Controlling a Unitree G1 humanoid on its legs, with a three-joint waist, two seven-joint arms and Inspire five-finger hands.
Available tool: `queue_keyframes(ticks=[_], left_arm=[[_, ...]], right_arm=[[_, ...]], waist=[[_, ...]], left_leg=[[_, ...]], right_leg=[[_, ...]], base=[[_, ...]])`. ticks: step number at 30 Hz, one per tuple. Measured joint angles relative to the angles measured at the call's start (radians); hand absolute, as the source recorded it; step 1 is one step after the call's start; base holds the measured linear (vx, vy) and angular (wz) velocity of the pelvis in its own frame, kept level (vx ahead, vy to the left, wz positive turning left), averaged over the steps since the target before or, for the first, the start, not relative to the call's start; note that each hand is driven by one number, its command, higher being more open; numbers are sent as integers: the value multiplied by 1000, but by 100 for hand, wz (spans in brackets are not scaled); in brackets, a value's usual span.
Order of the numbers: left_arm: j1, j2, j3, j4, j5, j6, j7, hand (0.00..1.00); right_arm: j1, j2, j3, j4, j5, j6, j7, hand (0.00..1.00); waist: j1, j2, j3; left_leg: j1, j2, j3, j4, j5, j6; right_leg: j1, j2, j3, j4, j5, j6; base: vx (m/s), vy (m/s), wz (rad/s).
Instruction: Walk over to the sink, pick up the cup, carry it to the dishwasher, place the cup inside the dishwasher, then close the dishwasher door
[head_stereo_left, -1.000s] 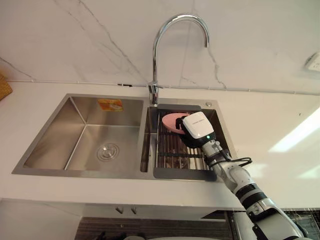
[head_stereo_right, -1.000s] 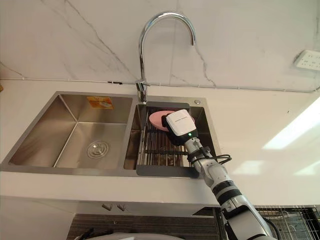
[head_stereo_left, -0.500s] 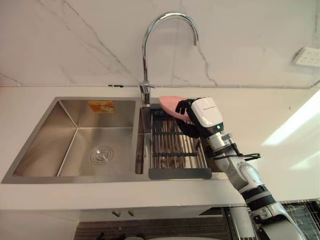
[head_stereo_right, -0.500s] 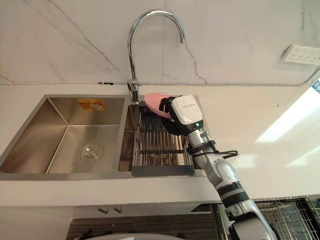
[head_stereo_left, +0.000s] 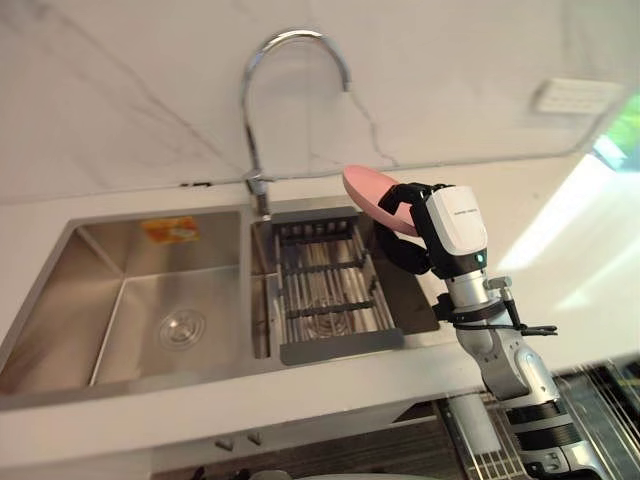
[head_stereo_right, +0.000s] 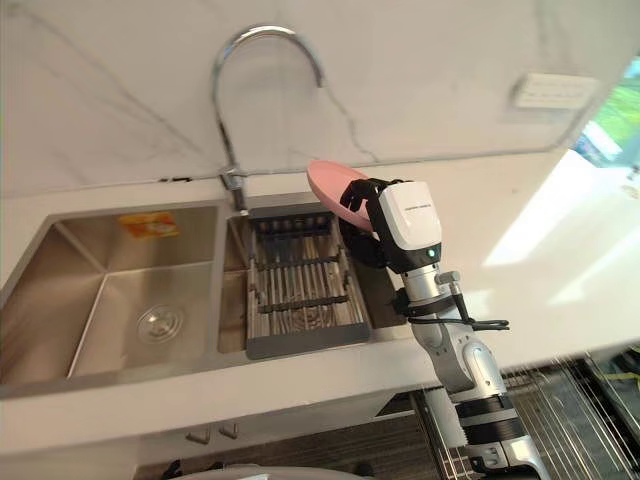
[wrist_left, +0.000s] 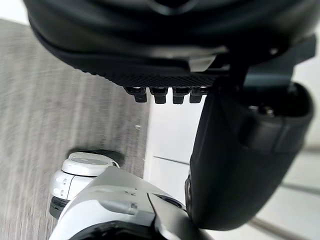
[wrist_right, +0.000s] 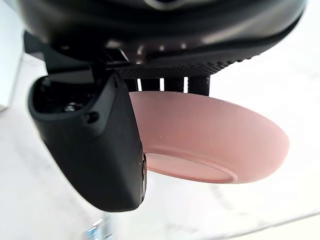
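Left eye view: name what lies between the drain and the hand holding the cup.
A metal rack, between drain and right hand holding cup, in both eye views.

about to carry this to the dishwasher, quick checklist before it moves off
1. Grip: right hand has fingers and thumb curled round the pink cup: ok.
2. Cup above the sink rack, not touching it: ok.
3. Cup apart from the faucet, to its right: ok.
4. Cup empty: tilted, inside hidden: cannot tell.
5. Dishwasher ready: wire rack at lower right, door state: cannot tell.
6. Left hand holds nothing: ok.
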Motion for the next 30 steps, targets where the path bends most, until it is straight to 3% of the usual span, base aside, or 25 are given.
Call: queue_keyframes(ticks=[3, 5, 6, 7, 8, 9, 11, 13, 14, 16, 19, 23, 30], left_arm=[[-1, 5, -10, 11, 0, 21, -2, 100], [0, 18, -31, 19, 11, 40, -2, 100], [-10, 18, -30, 28, 12, 51, -2, 100], [-18, 17, -30, 37, 11, 57, -3, 100], [-28, 18, -31, 53, 7, 65, -4, 100], [-34, 20, -29, 60, 2, 72, -3, 100], [-34, 29, -25, 57, -3, 73, -2, 100], [-38, 45, -14, 49, -6, 72, 0, 100], [-46, 65, -1, 46, -12, 75, 1, 100], [-60, 65, 42, 60, -38, 100, 16, 100], [-38, 73, 53, 64, -21, 111, 15, 100], [-24, 41, 65, 66, 23, 99, 5, 100], [14, 24, 80, 68, 87, 59, 6, 100]], right_arm=[[3, -2, -75, -29, -1, -1, -1, 0], [18, -2, -155, -32, -1, 9, -3, 0], [19, -2, -185, -35, -2, 21, -6, 0], [20, -3, -193, -36, -3, 24, -9, 0], [25, -4, -201, -36, -18, 25, -14, 0], [29, -4, -201, -36, -39, 24, -24, 0], [35, -7, -200, -34, -69, 22, -31, 0], [34, -23, -200, -21, -89, 14, -42, 0], [25, -37, -200, -7, -103, 11, -56, 0], [6, -76, -203, 22, -128, 22, -65, 0], [8, -102, -271, 27, -117, 44, -65, 0], [72, -73, -391, -17, -75, 46, -62, 0], [220, 62, -445, -19, -47, 28, 4, 0]], waist=[[-26, 4, 19], [-52, -3, 34], [-45, 6, 48], [-43, 13, 55], [-45, 24, 57], [-45, 29, 59], [-38, 29, 58], [-20, 19, 47], [-12, -1, 37], [1, 4, 34], [-4, 1, 34], [-18, -1, 14], [-53, -7, -7]], left_leg=[[-2, -13, 8, 23, -29, 17], [-12, -26, 62, 42, -38, 31], [-13, -14, 117, 33, -32, 46], [-9, -9, 136, 28, -28, 49], [-5, 4, 165, 25, -23, 48], [-4, 23, 192, 26, -21, 44], [-10, 64, 232, 32, -14, 31], [-34, 107, 263, 52, -9, 12], [-62, 119, 271, 74, -8, 1], [-66, 137, 248, 55, 10, -23], [-29, 146, 263, 19, 29, -57], [-6, 143, 266, -19, 50, -90], [28, 123, 274, -96, 96, -96]], right_leg=[[-60, 4, 107, 29, 32, 10], [-113, -2, 118, 65, 49, 25], [-134, -19, 22, 105, 45, 4], [-157, -33, -62, 192, -10, -18], [-195, -77, -203, 383, -113, -75], [-202, -126, -301, 527, -173, -111], [-178, -181, -400, 638, -208, -144], [-133, -204, -448, 600, -198, -139], [-102, -183, -436, 484, -157, -86], [-45, -117, -449, 314, -155, -85], [56, -55, -435, 95, -108, -13], [88, -32, -432, 29, -103, -5], [94, -28, -424, 3, -92, -5]], base=[[-69, 61, -112], [-173, 83, -93], [-205, 41, -91], [-207, 24, -91], [-151, 39, -78], [-118, 35, -71], [-32, -64, -74], [24, -164, -75], [48, -224, -71], [44, -253, -68], [31, -214, -34], [-30, -101, -8], [-54, -26, -6]])
